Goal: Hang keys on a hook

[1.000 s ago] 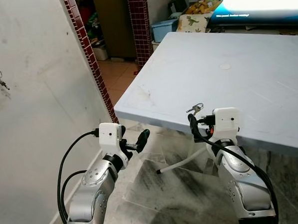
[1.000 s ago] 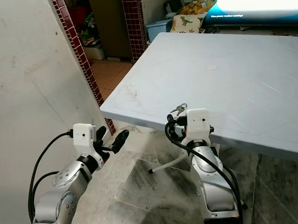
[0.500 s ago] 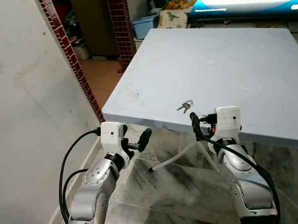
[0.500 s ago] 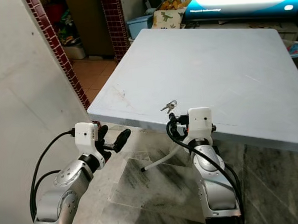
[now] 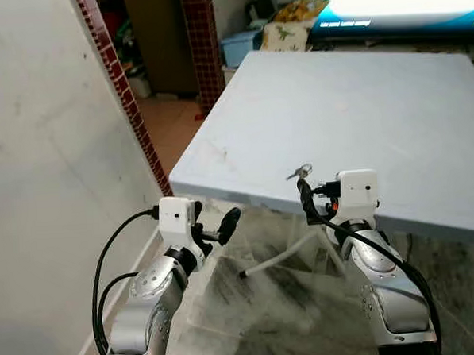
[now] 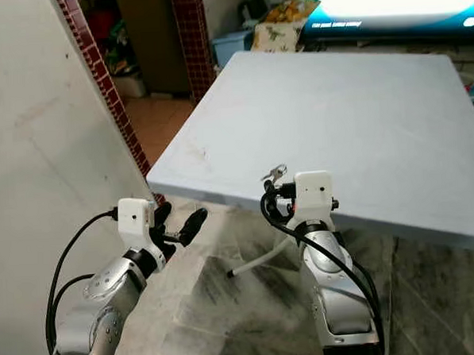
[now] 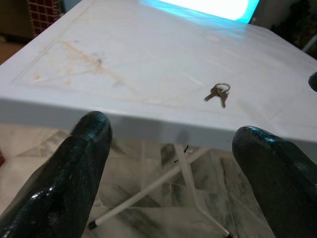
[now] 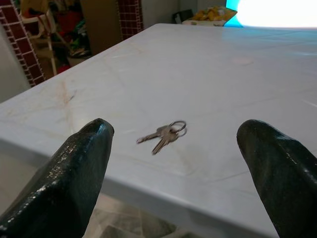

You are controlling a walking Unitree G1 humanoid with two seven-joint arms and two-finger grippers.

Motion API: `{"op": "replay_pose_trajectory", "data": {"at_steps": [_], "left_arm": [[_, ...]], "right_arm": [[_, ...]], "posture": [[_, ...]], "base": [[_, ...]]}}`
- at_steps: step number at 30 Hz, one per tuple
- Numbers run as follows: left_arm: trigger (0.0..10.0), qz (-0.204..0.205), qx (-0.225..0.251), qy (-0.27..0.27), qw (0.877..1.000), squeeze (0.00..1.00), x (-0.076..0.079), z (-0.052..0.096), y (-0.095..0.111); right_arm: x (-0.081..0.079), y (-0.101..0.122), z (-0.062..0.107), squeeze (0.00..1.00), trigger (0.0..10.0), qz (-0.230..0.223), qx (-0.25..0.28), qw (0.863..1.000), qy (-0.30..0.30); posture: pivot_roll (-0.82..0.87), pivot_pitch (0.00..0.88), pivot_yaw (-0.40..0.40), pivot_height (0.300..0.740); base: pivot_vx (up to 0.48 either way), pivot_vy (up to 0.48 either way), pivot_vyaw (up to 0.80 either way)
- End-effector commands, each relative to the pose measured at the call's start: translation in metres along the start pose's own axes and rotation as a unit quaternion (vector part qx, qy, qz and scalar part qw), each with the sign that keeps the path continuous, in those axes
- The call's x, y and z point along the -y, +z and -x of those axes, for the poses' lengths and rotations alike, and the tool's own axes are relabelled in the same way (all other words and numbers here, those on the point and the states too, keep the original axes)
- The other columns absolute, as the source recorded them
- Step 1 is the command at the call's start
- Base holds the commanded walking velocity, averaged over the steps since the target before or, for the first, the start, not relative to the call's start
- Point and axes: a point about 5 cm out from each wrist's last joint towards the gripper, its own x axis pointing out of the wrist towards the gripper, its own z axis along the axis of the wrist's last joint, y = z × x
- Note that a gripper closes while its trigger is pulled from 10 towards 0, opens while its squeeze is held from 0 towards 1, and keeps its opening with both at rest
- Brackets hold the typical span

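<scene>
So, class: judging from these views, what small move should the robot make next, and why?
Probably ease the right gripper forward over the table edge toward the keys. Its fingers are open, the keys lie flat near the edge straight ahead, and nothing is held yet.

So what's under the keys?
The keys lie flat on the pale table, near its front edge. Whatever is on the tabletop right beneath them is covered.

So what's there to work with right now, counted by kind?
Keys on one ring, lying on the table: 2
Table: 1
Open tools, left and right, both short of the table edge: 2
Total: 5
</scene>
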Motion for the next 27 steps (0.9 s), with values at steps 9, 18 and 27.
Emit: {"op": "replay_pose_trajectory", "data": {"at_steps": [9,18,27], "left_arm": [[10.0,-0.006,0.010,-0.004,1.000,0.00,-0.0008,0.0000,0.0049],[10.0,-0.007,0.009,-0.003,1.000,0.00,-0.0008,0.0003,0.0043],[10.0,-0.009,0.007,-0.004,1.000,0.00,-0.0002,0.0003,0.0033]], "right_arm": [[-0.0016,0.0004,-0.0007,0.00,10.0,0.005,-0.001,1.000,0.004],[-0.0019,-0.0002,-0.0001,0.00,10.0,0.006,-0.003,1.000,0.005],[-0.0029,-0.0010,0.0009,0.00,10.0,0.005,-0.004,1.000,0.007]], "posture": [[-0.07,0.000,0.100,0.740],[-0.07,0.000,0.100,0.740],[-0.07,0.000,0.100,0.740]], "base": [[0.281,0.000,0.00],[0.276,0.000,0.00],[0.275,0.000,0.00]]}}
